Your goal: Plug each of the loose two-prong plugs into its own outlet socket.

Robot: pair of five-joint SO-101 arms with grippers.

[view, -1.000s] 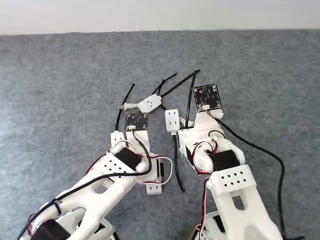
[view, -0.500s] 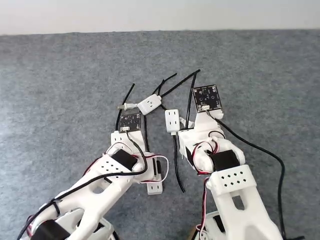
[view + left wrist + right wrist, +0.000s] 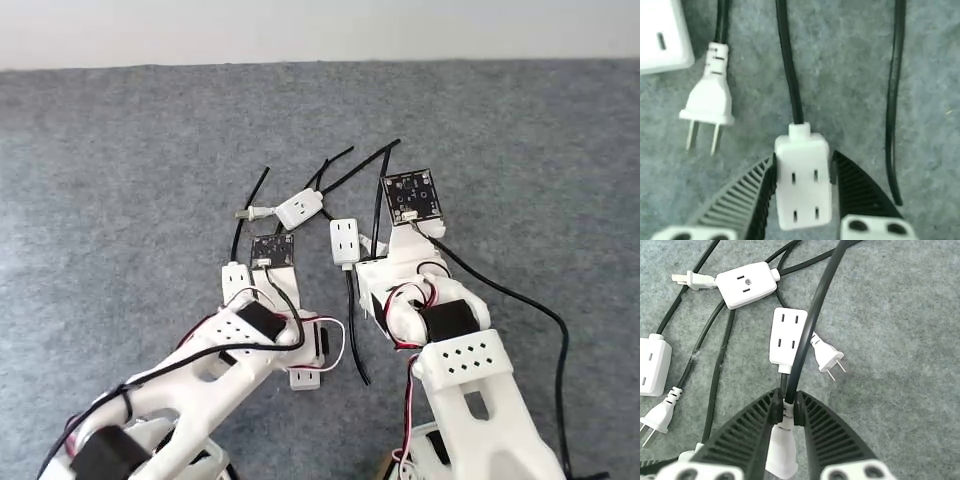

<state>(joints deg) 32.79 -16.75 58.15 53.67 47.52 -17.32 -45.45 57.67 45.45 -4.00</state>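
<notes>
The left arm [image 3: 230, 345] has shifted a little sideways and back in the last second, settling its grip; no plug is seated yet. The left gripper [image 3: 803, 159] pinches a white outlet socket [image 3: 802, 192] by its sides, with a loose plug [image 3: 707, 105] just beside it. The right gripper [image 3: 786, 395] is pressed onto a held plug [image 3: 781, 455] at its cord end, a second socket [image 3: 785, 335] just ahead

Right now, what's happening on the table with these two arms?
The left gripper is closed around a white outlet socket, with a loose two-prong plug lying beside it. The right gripper is shut on a second plug by its cord end, its black cord running ahead over a second socket. Both sockets' slots are empty.
</notes>
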